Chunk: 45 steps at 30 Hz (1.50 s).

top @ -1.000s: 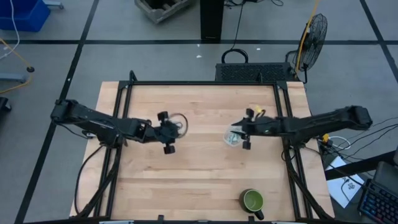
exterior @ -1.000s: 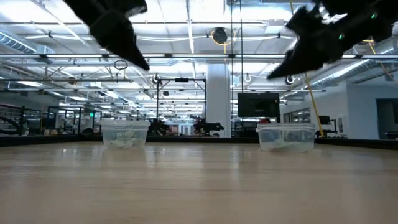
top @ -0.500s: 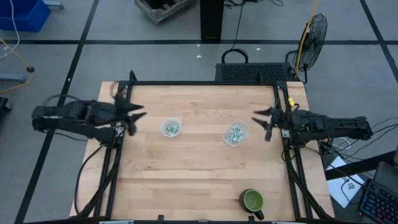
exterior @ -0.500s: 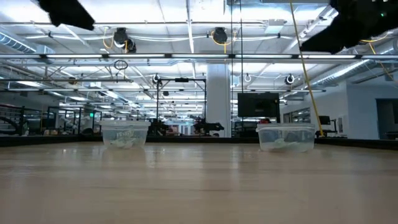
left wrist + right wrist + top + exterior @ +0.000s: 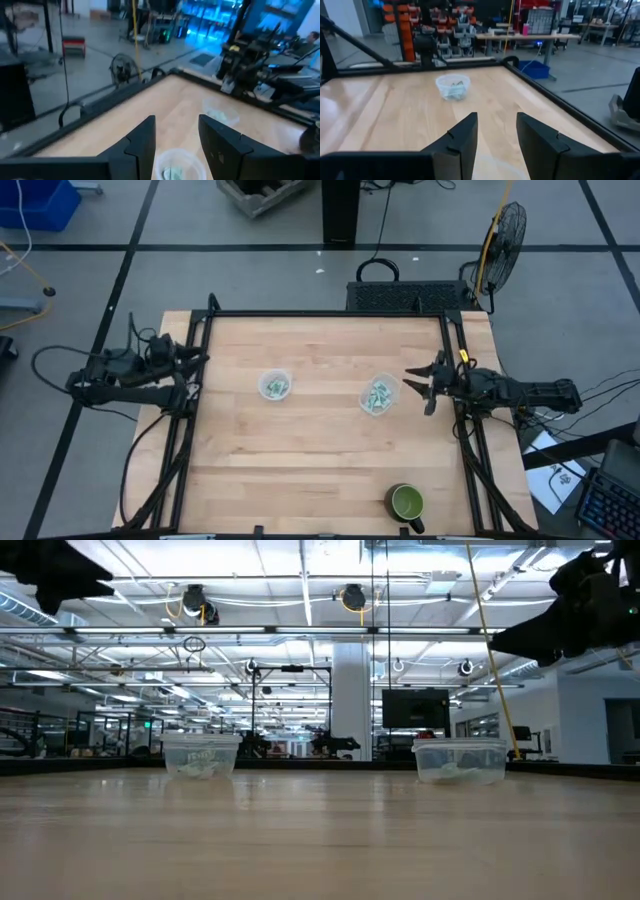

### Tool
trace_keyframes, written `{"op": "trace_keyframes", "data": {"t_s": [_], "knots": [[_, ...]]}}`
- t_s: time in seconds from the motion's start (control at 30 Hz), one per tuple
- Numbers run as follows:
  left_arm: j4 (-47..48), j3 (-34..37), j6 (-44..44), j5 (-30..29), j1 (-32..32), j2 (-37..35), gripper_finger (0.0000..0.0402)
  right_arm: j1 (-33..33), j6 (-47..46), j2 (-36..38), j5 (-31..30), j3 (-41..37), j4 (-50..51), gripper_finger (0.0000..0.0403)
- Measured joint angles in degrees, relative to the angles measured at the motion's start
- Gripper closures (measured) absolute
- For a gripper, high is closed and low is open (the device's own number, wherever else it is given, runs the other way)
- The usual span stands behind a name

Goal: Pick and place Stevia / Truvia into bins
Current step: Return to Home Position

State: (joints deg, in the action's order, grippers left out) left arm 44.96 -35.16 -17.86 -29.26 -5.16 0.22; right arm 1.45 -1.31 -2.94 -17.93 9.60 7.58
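While hovering at the black left rail of the light wooden table (image 5: 320, 460): dark two-finger left gripper (image 5: 195, 365), fingers spread, empty. Just inside the right rail: dark two-finger right gripper (image 5: 420, 388), likewise spread, empty. Between them, well apart, small round left clear plastic cup (image 5: 275, 374) and larger, squarish right clear plastic cup (image 5: 379, 379), each holding green-and-white paper sweetener packets (image 5: 277, 388).

Pale wooden plank bench (image 5: 320, 450): smooth, with a satin sheen that mirrors the ceiling lights in the low view, edged by matt black metal rails (image 5: 325, 314). Left clear plastic cup (image 5: 261, 380) and right clear plastic cup (image 5: 393, 388): thin-walled, glossy, slightly cloudy, with matt green-and-white paper packets (image 5: 378, 397) showing through. Round green mug (image 5: 407, 503) looks glazed and shiny; left claw (image 5: 176, 119) and right claw (image 5: 496, 115) have matt black, plastic-looking fingers.
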Motion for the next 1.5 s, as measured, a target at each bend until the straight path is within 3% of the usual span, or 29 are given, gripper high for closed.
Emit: {"op": "trace_keyframes", "data": {"t_s": [0.23,0.4,0.9,1.5], "knots": [[-2.50,2.15,0.60,0.91,0.01,0.84,0.0247,-0.02,-1.34,2.12,-0.03,-2.12,-1.34,0.0273],[-13.50,7.98,2.33,2.13,0.01,0.88,0.0247,-0.13,-3.99,2.81,0.21,-8.60,-11.25,0.0273],[-46.20,28.78,7.94,8.74,0.01,0.88,0.0247,-0.31,-3.05,2.03,-0.07,-8.54,-12.90,0.0273],[-46.97,34.45,8.80,21.81,-0.01,1.73,0.0247,-0.31,-2.52,1.98,0.03,-8.65,-13.16,0.0273]]}}
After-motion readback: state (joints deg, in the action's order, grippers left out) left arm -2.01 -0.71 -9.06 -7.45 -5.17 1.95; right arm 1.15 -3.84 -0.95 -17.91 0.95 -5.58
